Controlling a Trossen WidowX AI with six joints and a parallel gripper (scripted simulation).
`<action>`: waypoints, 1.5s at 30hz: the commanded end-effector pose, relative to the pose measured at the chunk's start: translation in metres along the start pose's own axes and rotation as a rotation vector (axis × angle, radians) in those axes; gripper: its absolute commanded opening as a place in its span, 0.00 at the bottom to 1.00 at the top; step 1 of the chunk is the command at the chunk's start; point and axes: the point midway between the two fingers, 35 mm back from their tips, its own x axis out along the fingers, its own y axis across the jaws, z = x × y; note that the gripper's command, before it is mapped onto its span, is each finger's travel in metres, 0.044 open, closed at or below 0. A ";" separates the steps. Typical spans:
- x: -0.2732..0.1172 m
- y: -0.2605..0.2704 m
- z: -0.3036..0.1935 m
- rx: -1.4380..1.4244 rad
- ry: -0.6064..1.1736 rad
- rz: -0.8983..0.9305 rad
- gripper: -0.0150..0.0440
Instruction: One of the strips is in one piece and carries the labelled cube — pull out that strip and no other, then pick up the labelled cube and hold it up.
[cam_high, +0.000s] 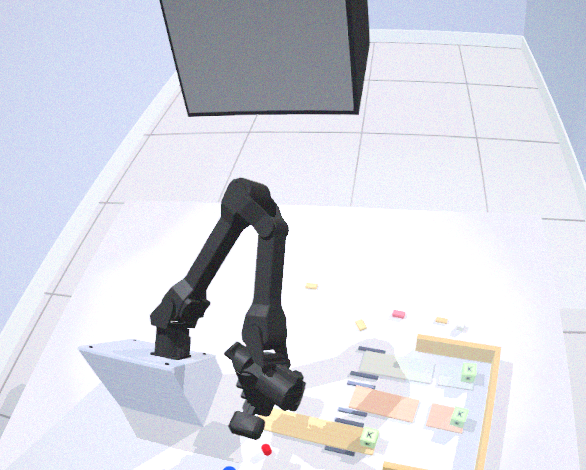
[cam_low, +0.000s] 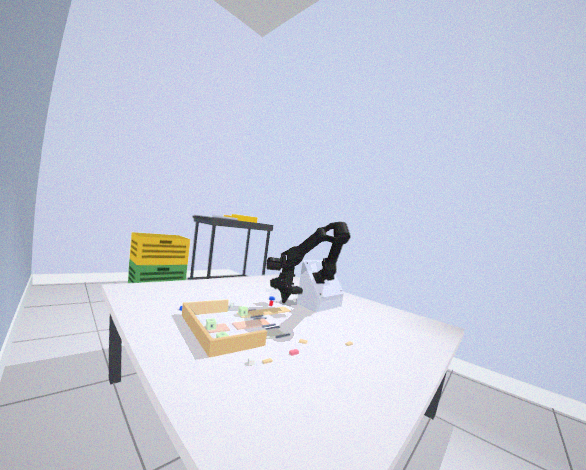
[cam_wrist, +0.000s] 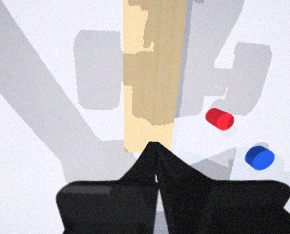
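Observation:
A tan strip (cam_high: 335, 434) (cam_low: 272, 312) (cam_wrist: 155, 90) is in one piece, with a green cube marked K (cam_high: 369, 438) (cam_low: 245, 308) on its far end. An orange strip (cam_high: 384, 403) (cam_low: 250, 324) and a pale grey-green strip (cam_high: 395, 366) each have a gap before a separate piece. Those pieces have K cubes (cam_high: 459, 417) (cam_high: 468, 373) on or beside them. My gripper (cam_low: 284, 301) (cam_wrist: 152, 145) is shut and empty, its tips just above the tan strip's near end. In the top view the fingertips show below the wrist.
A low wooden wall (cam_high: 490, 400) (cam_low: 237, 342) surrounds the cube side. Dark bars (cam_high: 371, 349) (cam_high: 339, 450) flank the strips. A red cylinder (cam_high: 266, 449) (cam_wrist: 220, 119) and a blue cylinder (cam_wrist: 260, 158) are right of the gripper in the wrist view. Small pieces (cam_high: 398, 314) (cam_high: 311, 286) lie outside the wall.

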 end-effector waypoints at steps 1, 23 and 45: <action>-0.012 0.001 0.002 -0.011 0.009 -0.004 0.25; -0.017 -0.001 0.076 0.027 0.006 -0.004 1.00; -0.027 0.003 0.147 0.024 0.003 -0.004 1.00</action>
